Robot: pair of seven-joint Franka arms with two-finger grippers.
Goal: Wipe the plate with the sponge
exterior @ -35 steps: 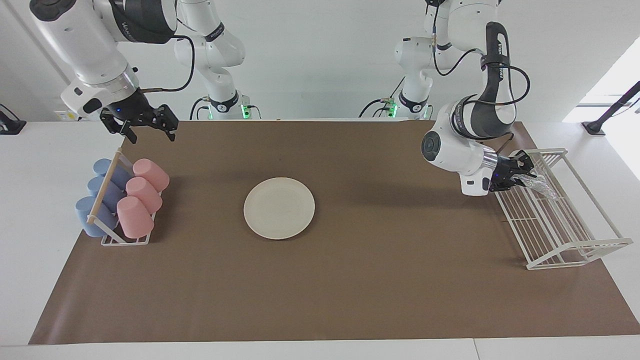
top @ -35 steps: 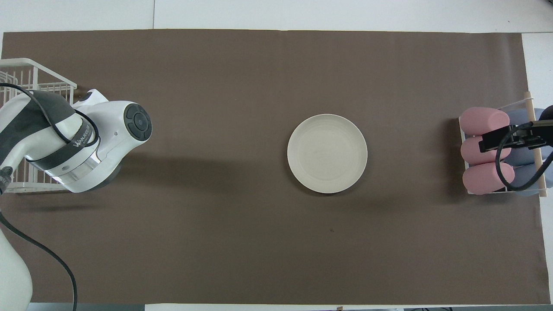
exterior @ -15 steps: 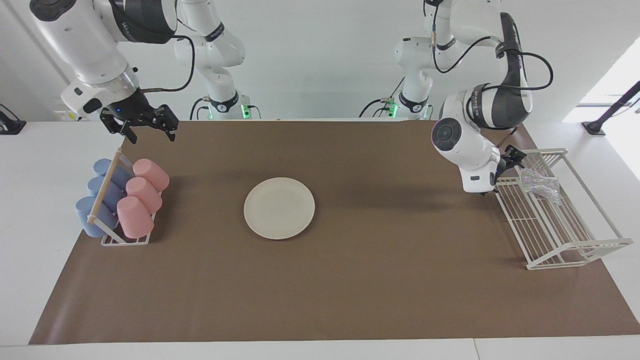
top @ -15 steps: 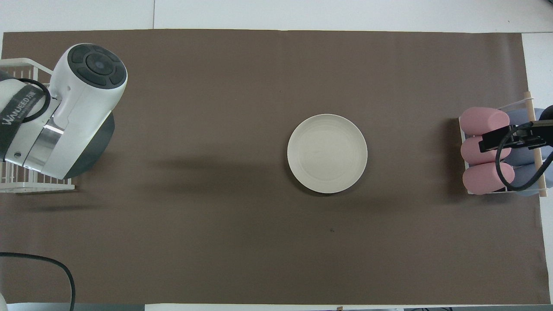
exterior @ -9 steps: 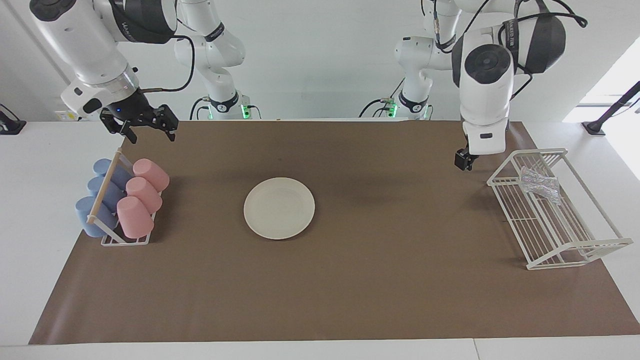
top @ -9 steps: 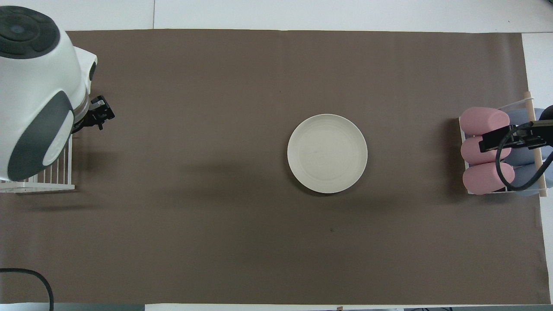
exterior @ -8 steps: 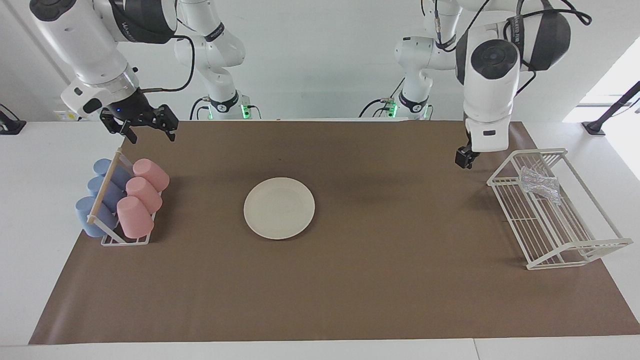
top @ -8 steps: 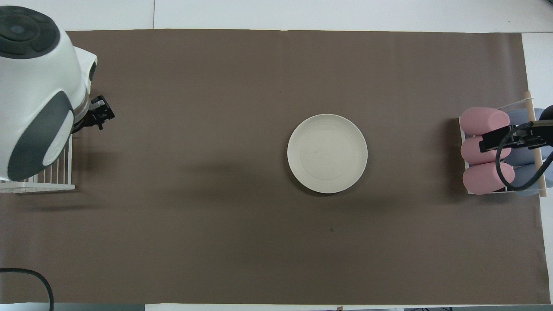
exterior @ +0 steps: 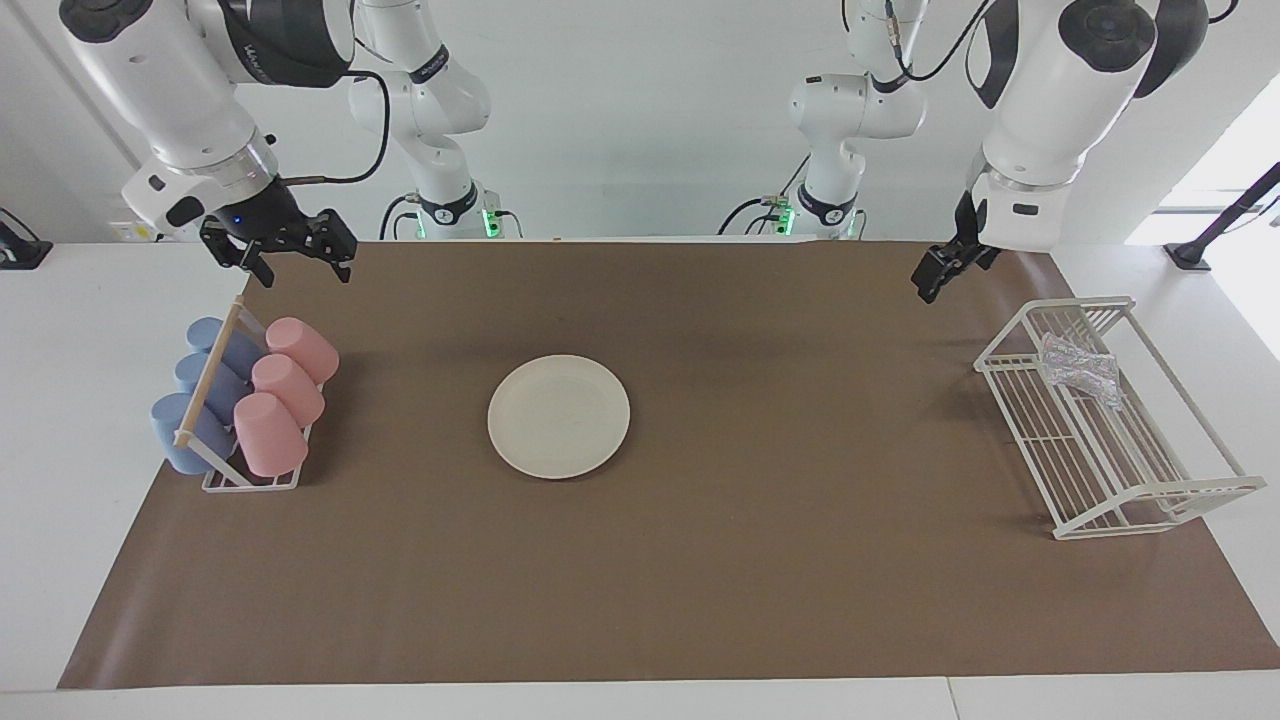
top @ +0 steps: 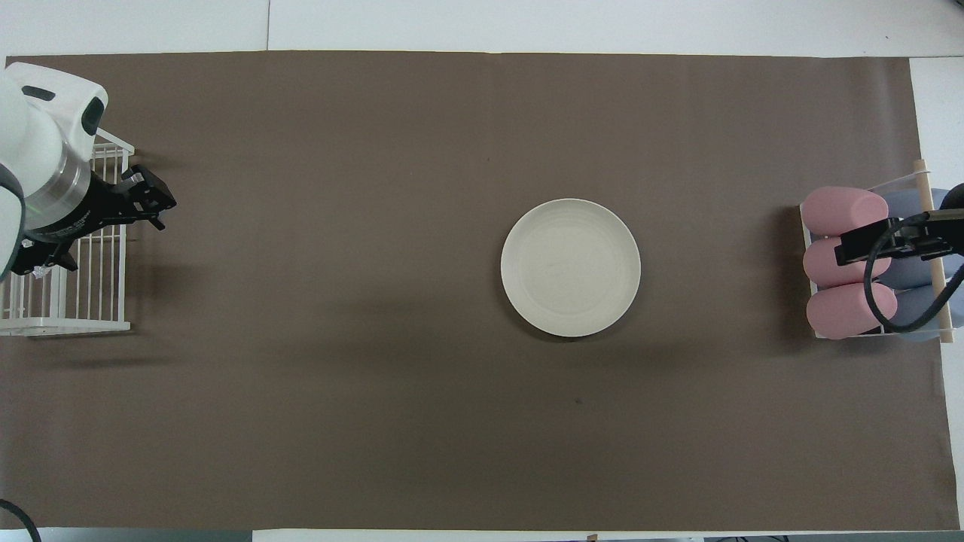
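My left gripper (exterior: 942, 271) hangs open and empty over the mat, up beside the wire rack (exterior: 1150, 500). The sponge (exterior: 1078, 368) lies in that rack, long axis crosswise. Plate (exterior: 558, 416) sits mid-table. Right gripper (exterior: 290, 250) waits open, empty.

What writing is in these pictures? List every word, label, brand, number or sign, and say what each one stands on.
White lettering on the dark sleeve of the right arm: too blurred to read.
Small white print on the black joint bands near the arms' bases: too small to read.
Plate, cups, wire rack: no writing to be seen on them.
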